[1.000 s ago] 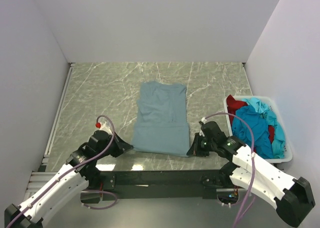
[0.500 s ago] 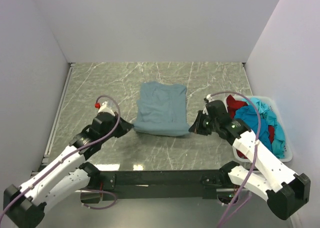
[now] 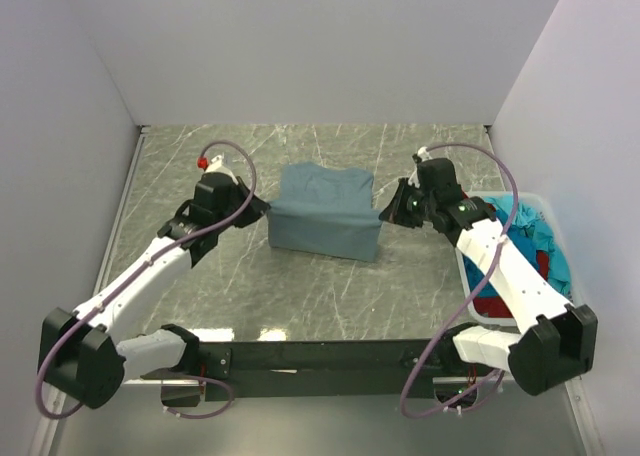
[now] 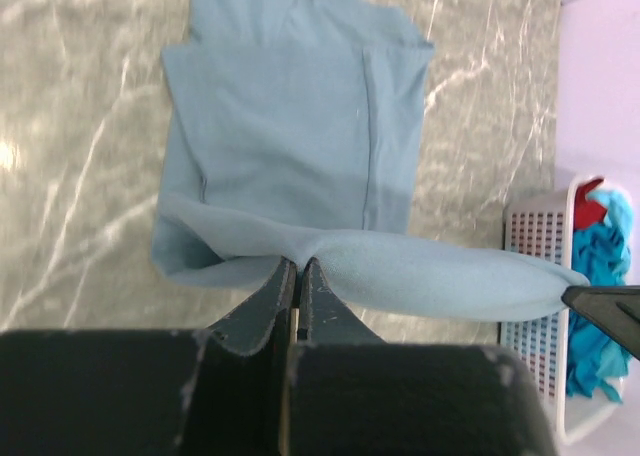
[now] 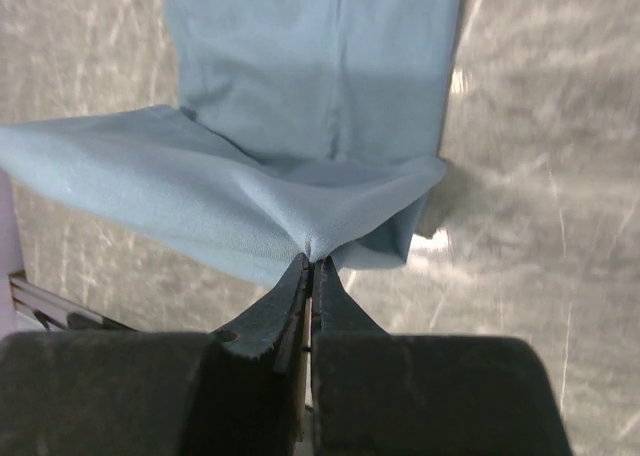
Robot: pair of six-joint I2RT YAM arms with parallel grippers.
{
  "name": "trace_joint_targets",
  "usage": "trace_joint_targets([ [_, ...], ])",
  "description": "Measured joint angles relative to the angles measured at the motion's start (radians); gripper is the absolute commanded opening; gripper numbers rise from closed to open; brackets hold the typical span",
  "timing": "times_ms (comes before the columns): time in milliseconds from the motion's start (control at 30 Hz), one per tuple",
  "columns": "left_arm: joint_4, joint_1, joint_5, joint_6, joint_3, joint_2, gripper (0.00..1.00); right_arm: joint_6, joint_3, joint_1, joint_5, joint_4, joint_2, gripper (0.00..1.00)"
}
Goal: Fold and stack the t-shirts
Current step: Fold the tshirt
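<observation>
Grey-blue t-shirt (image 3: 325, 208) hem carried farther back, clamped by left gripper (image 3: 265, 208) and right gripper (image 3: 386, 214); crosswise fold judged half done.

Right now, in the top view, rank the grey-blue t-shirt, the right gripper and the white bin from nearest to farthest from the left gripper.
1. The grey-blue t-shirt, pinched in the left gripper itself, centre.
2. The right gripper, across the shirt, gripping its other corner.
3. The white bin, far right side.
</observation>
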Motion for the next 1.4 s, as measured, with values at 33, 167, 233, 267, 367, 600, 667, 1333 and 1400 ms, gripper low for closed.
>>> trace_joint_targets([
  [33,0.006,0.013,0.01,0.009,0.018,0.021,0.0,-0.005,0.019,-0.009,-0.007,0.004,0.018,0.0],
  [167,0.023,0.057,0.055,0.037,0.082,0.101,0.0,-0.016,0.076,-0.047,-0.038,0.018,0.079,0.0],
  [233,0.031,0.075,0.075,0.046,0.109,0.134,0.0,-0.021,0.098,-0.062,-0.061,0.024,0.107,0.0],
  [267,0.035,0.084,0.086,0.049,0.124,0.152,0.0,-0.024,0.113,-0.069,-0.073,0.024,0.123,0.0],
  [367,0.049,0.109,0.114,0.061,0.169,0.206,0.0,-0.031,0.156,-0.085,-0.105,0.029,0.172,0.0],
  [600,0.077,0.149,0.167,0.079,0.286,0.352,0.0,-0.042,0.242,-0.132,-0.179,0.034,0.3,0.0],
  [667,0.085,0.156,0.174,0.082,0.32,0.396,0.0,-0.045,0.27,-0.146,-0.201,0.044,0.346,0.0],
  [1333,0.22,0.203,0.241,0.132,0.734,0.952,0.01,-0.046,0.636,-0.239,-0.26,0.1,0.851,0.01],
  [1400,0.233,0.205,0.249,0.134,0.778,1.003,0.44,-0.05,0.69,-0.249,-0.255,0.104,0.916,0.22],
])
